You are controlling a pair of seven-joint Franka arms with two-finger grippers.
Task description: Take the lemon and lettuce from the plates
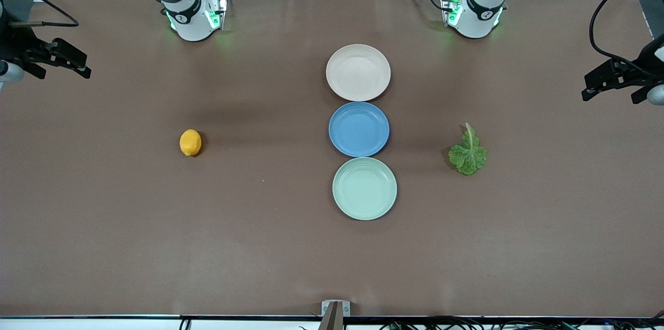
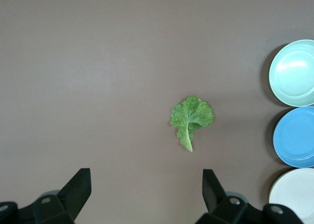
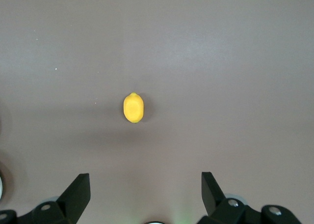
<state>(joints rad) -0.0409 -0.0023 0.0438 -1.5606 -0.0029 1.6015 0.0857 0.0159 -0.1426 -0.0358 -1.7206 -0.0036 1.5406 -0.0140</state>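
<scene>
I'm seeing the brown table (image 1: 104, 226) carrying three plates in a touching line: cream plate (image 1: 358, 72), blue plate (image 1: 359, 129), mint plate (image 1: 364, 188). The lemon (image 1: 190, 142) and lettuce (image 1: 468, 153) are lying directly on it, well apart from them.

The lemon (image 3: 133, 107) lies alone on the brown table (image 3: 221, 52), a little left of the frame's centre, its long axis running up and down the picture. The right gripper (image 3: 145, 194) sits at the bottom edge, its two black fingers (image 3: 77, 193) spread wide apart, with bare table between them and the lemon well above.
</scene>
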